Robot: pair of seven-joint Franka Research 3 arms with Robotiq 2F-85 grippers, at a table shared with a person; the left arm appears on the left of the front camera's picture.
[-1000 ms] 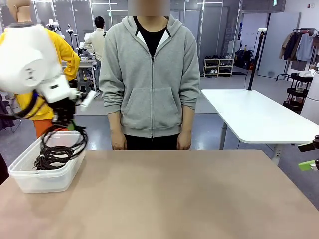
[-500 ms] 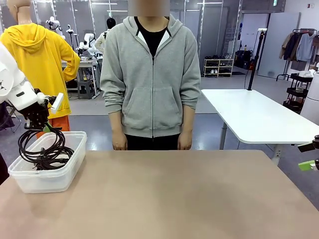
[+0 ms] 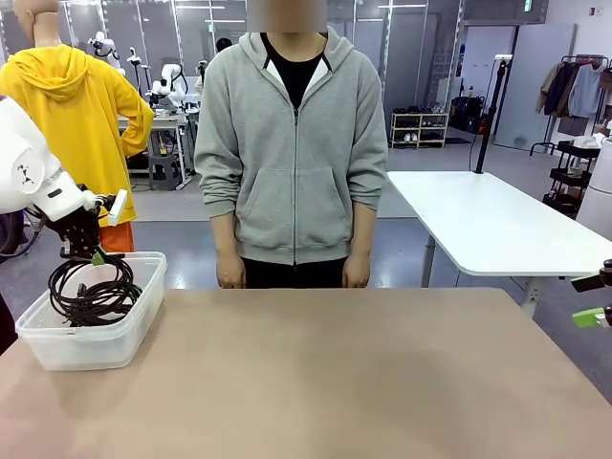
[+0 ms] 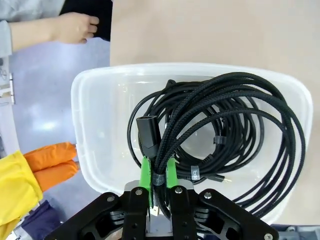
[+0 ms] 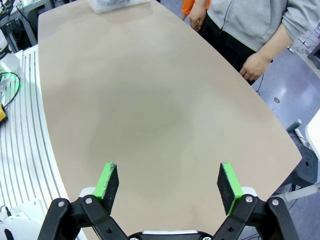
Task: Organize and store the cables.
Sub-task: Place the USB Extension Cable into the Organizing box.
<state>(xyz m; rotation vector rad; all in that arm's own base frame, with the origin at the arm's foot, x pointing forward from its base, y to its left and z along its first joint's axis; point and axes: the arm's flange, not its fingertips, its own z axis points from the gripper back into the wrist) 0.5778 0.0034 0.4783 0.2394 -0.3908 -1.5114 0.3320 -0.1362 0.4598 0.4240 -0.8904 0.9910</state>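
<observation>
The left hand (image 4: 157,182) is clamped on a bundle of black braided cables (image 4: 220,135), its green pads pinching the strands where they gather. Just beyond its fingertips the coil hangs down into a clear plastic tub (image 4: 100,95), looping around the inside. No label or print on the cables or the tub can be read. The right hand (image 5: 168,185) stands wide apart, holding nothing, above the bare tan surface (image 5: 140,100). Beyond it, a person's hand (image 5: 255,65) hangs at the far edge.
</observation>
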